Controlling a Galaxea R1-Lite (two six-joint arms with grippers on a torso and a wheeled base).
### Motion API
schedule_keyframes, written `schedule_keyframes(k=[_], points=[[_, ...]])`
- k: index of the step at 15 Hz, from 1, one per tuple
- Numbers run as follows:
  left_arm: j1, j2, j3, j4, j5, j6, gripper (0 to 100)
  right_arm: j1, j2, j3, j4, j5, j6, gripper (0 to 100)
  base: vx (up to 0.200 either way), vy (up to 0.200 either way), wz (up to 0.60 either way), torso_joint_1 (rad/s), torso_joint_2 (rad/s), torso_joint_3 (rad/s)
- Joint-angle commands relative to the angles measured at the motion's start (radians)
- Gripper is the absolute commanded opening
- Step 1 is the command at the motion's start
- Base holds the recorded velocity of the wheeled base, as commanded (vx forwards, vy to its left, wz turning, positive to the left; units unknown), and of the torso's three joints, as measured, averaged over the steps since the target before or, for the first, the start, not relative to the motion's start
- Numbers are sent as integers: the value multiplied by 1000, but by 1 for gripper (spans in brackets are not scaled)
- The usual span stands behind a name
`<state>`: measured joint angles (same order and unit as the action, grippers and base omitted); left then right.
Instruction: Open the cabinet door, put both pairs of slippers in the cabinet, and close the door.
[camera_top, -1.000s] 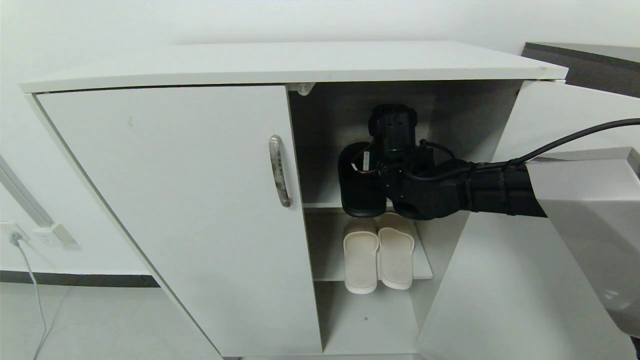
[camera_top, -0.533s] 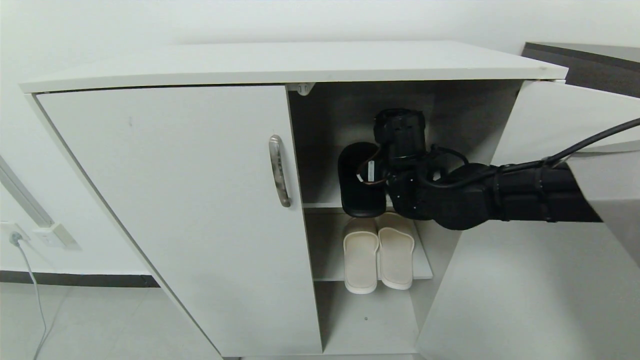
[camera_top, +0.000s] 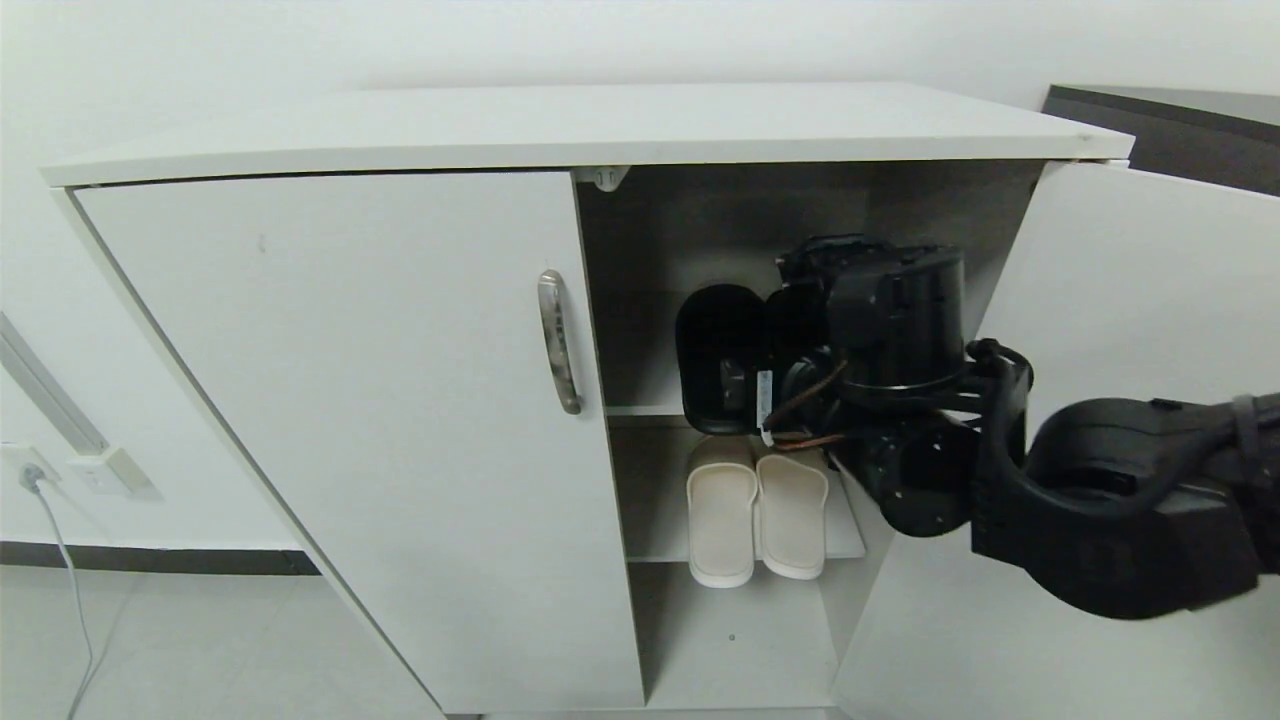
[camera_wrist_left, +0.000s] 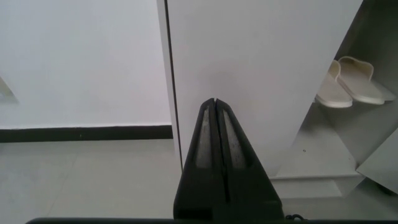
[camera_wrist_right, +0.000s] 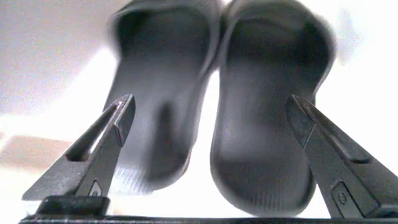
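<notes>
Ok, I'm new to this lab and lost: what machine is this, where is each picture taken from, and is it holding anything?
It is a two-armed robot with a camera on its head and one on each wrist. The head view shows a white cabinet, right door open, left door shut. On the upper shelf sit black slippers, on the one below white slippers. The right wrist view looks past the open right gripper at the black slippers; it grips nothing. The left wrist view shows the left gripper shut and empty, facing the left door.
</notes>
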<state>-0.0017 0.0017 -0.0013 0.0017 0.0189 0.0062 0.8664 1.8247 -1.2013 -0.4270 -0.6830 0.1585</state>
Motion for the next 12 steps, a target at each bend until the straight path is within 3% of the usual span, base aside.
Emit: schedule_keyframes(k=[1, 6, 7, 12], points=[[0, 0, 0, 0, -2, 1, 0, 39, -105, 114, -61, 45, -5, 100, 0, 0, 0, 0, 0, 0], [0, 0, 1, 0, -1, 1, 0, 52, -130, 203, -171, 83, -1, 100, 0, 0, 0, 0, 0, 0], [0, 0, 0, 0, -1, 0, 0, 52, -130, 204, -174, 86, -1, 0, 0, 0, 0, 0, 0, 0], [0, 0, 0, 0, -1, -2, 0, 65, -119, 209, -174, 86, -2, 0, 0, 0, 0, 0, 0, 0]])
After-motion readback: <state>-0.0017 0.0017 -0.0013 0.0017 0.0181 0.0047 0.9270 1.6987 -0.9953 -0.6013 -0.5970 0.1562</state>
